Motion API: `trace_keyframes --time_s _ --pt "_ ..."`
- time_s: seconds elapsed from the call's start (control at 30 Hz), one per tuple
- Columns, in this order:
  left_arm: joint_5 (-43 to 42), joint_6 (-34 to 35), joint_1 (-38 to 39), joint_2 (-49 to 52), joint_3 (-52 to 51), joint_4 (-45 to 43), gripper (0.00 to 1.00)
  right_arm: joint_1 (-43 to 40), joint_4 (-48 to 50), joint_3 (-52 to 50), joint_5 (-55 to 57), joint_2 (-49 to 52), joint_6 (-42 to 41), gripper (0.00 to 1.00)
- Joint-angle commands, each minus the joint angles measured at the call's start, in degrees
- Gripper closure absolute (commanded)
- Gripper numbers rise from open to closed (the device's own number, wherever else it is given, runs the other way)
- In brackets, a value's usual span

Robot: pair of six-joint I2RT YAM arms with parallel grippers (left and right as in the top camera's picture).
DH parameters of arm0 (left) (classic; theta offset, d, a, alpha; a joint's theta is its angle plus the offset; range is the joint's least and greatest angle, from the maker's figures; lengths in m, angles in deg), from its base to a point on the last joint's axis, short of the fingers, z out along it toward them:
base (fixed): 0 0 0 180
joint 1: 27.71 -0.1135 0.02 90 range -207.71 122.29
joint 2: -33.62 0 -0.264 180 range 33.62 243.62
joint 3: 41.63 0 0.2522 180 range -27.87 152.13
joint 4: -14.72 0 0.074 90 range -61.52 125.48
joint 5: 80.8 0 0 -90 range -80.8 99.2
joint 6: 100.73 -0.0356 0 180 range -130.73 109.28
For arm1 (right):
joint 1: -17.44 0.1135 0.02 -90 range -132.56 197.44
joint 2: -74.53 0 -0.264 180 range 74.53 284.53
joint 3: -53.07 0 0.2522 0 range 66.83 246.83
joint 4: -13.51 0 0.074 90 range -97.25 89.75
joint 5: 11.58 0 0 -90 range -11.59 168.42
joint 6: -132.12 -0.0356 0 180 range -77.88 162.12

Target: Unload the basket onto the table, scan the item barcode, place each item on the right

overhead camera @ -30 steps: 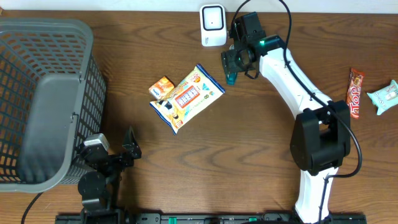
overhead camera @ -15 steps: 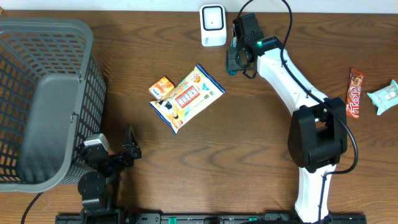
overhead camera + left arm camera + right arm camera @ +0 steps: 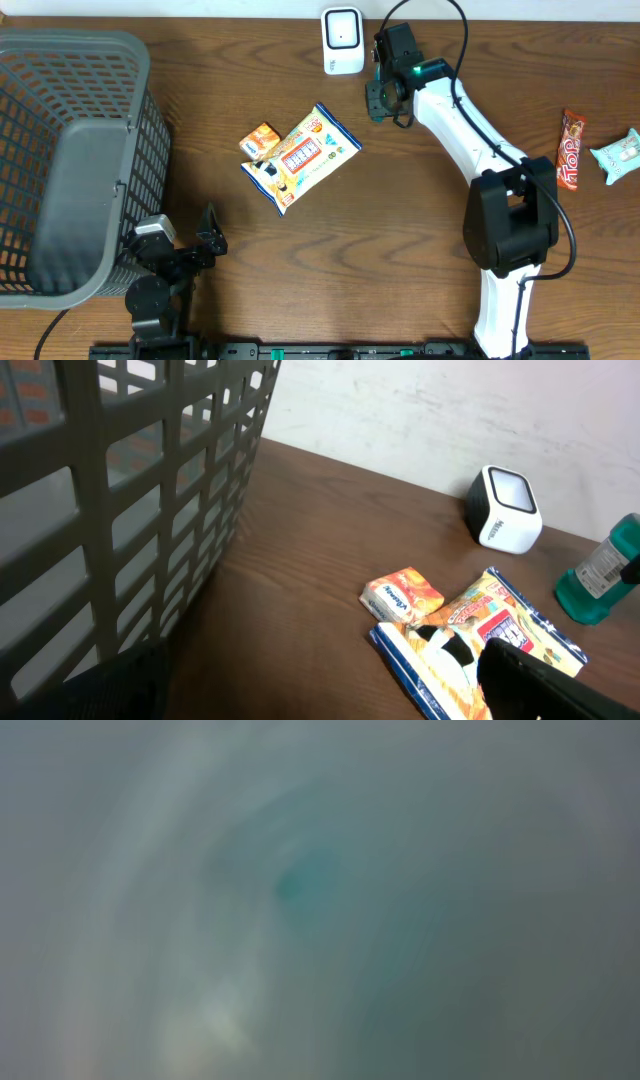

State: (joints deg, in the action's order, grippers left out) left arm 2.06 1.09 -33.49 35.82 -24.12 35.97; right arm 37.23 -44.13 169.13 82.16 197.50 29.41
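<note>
The bottle [image 3: 592, 582] is a small teal, see-through one with a pale label round its middle and a teal cap. In the left wrist view it stands upright on the brown wooden table [image 3: 400, 250], just right of the scanner [image 3: 342, 40] at the far edge. The print on its label is too small to read. From above it is almost wholly covered by the right gripper [image 3: 377, 100], which sits directly over it. The right wrist camera gives only a teal-grey blur, so whether those jaws are clamped on the bottle or loose around it cannot be told. The scanner is a single white block with a pale face with a dark rounded outline, and its small marking is illegible. Near the table's middle lies one snack pouch [image 3: 303, 157], white and orange with a blue border, its lettering not readable. One small orange packet [image 3: 261, 138] touches the pouch's upper left corner. At the far right lie one red bar [image 3: 570, 150] lettered "Top" and, just beside it, one pale teal packet [image 3: 615, 155]. One grey mesh basket [image 3: 75, 40] fills the left side. The left gripper [image 3: 207, 240] is held up beside the basket, its jaws spread wide with nothing between them.
</note>
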Motion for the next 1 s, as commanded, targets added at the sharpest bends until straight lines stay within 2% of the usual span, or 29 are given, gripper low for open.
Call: trace_keyframes --time_s 0.0,0.03,0.1,0.17,0.2,0.27,0.33,0.53,0.67,0.97 --pt "0.33 -0.11 0.11 -0.09 -1.38 0.59 0.02 0.50 -2.51 -0.76 0.63 -1.38 0.11 0.44" --pt "0.33 -0.11 0.11 -0.09 -1.38 0.59 0.02 0.50 -3.13 -0.76 0.63 -1.60 0.09 0.41" --pt "0.33 -0.11 0.11 -0.09 -1.38 0.59 0.02 0.50 -4.46 -0.74 0.63 -2.78 0.07 0.22" --pt "0.33 -0.11 0.11 -0.09 -1.38 0.59 0.02 0.50 -5.64 -0.74 0.68 -4.39 -0.50 0.16" --pt "0.33 -0.11 0.11 -0.09 -1.38 0.59 0.02 0.50 -6.19 -0.74 0.66 -5.49 -1.11 0.07" --pt "0.33 -0.11 0.11 -0.09 -1.38 0.59 0.02 0.50 -7.45 -0.74 0.83 -7.72 -3.41 0.01" --pt "0.33 -0.11 0.11 -0.09 -1.38 0.57 0.02 0.52 -9.03 -0.74 1.88 -10.29 -6.71 0.01" --pt "0.33 -0.11 0.11 -0.09 -1.38 0.59 0.02 1.27 -17.49 -0.74 10.21 -17.97 -25.20 0.01" --pt "0.33 -0.11 0.11 -0.09 -1.38 0.59 0.02 2.19 -21.73 -0.74 10.78 -21.20 -33.86 0.01" --pt "0.33 -0.11 0.11 -0.09 -1.38 0.59 0.02 3.56 -26.58 -0.74 10.95 -22.01 -42.12 0.01"
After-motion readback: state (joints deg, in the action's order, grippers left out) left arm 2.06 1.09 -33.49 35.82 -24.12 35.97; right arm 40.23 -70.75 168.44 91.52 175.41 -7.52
